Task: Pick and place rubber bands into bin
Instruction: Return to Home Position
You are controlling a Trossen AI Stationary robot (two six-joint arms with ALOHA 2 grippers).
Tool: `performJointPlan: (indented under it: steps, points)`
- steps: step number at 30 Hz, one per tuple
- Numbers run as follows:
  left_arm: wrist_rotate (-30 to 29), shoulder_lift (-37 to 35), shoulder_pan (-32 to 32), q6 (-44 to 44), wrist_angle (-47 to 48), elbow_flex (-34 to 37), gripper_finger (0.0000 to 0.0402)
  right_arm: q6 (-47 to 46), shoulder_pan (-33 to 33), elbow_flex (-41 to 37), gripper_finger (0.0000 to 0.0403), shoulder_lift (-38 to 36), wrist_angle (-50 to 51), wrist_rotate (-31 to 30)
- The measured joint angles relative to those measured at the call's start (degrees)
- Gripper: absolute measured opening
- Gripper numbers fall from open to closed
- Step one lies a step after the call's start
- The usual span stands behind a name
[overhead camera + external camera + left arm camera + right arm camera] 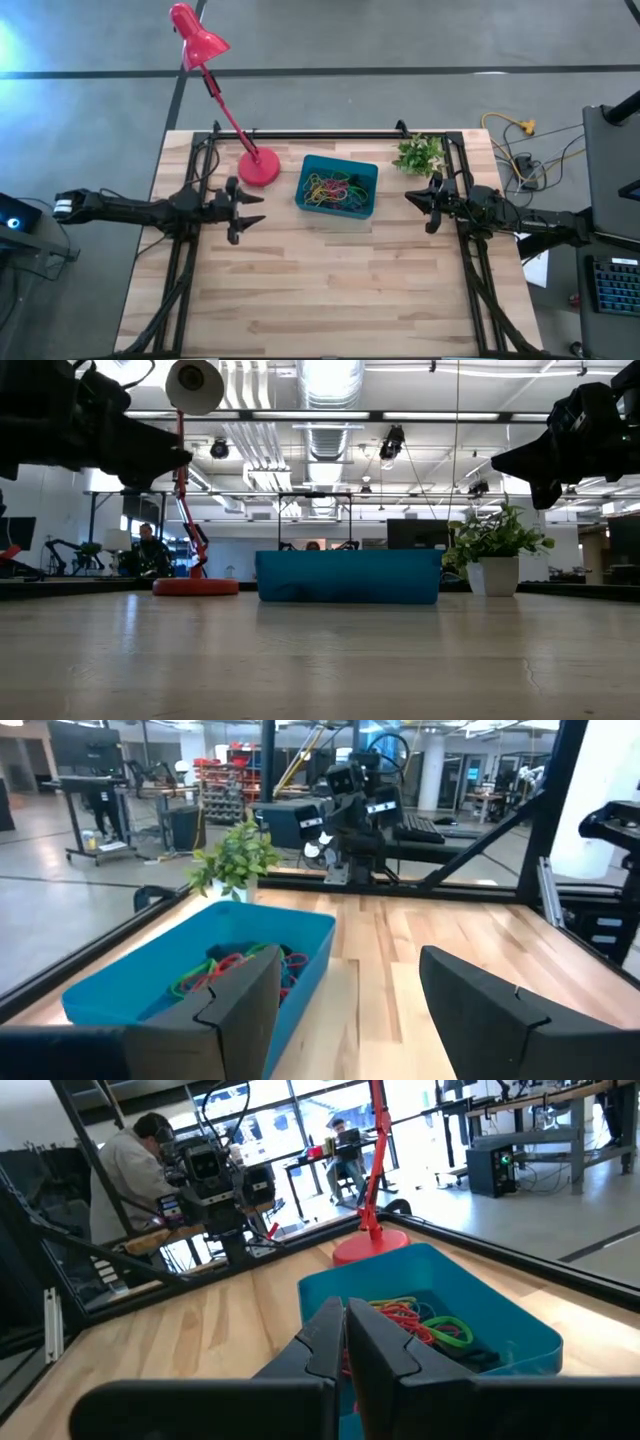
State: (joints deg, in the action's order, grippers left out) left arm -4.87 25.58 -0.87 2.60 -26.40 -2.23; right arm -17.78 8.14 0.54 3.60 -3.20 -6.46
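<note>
Lamp (259, 168) and plant (420, 155) beside the bin (335, 214)

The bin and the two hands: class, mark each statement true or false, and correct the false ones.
1. The rubber bands lie inside the bin. True.
2. The left hand is shut on a red band. False: it is open and holds nothing.
3. The lamp base stands on the table beside the bin, on the left arm's side. True.
4. The right hand reaches down into the bin. False: it is shut and hangs to the side of the bin, apart from it.
</note>
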Motion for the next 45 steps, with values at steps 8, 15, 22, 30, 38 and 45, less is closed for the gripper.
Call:
performJointPlan:
  steps: [8,15,22,30,38,45]
  points:
    - [0.09,-3.77,2.70,-0.15,1.62,1.72,0.0224,0.21,0.00,0.00,0.0009,-0.07,0.13,0.00]
    - [0.31,-8.84,4.73,-2.25,8.54,1.74,0.0224,1.10,0.00,0.07,0.0009,0.04,1.77,0.26]
    - [4.14,-14.79,4.73,-7.15,13.22,1.78,0.0224,2.80,0.00,0.07,0.0009,0.07,1.77,0.46]
    - [4.84,-21.80,4.73,-7.44,21.54,1.80,0.0224,1.81,0.00,0.07,0.0009,0.11,1.77,0.49]
    - [7.09,-23.78,4.73,-5.97,24.10,1.85,0.0224,1.73,0.00,0.04,0.0009,0.11,1.75,0.50]
    - [7.79,-22.51,4.73,-1.47,24.86,1.87,0.0224,1.91,0.00,0.04,0.0008,0.33,1.75,0.50]
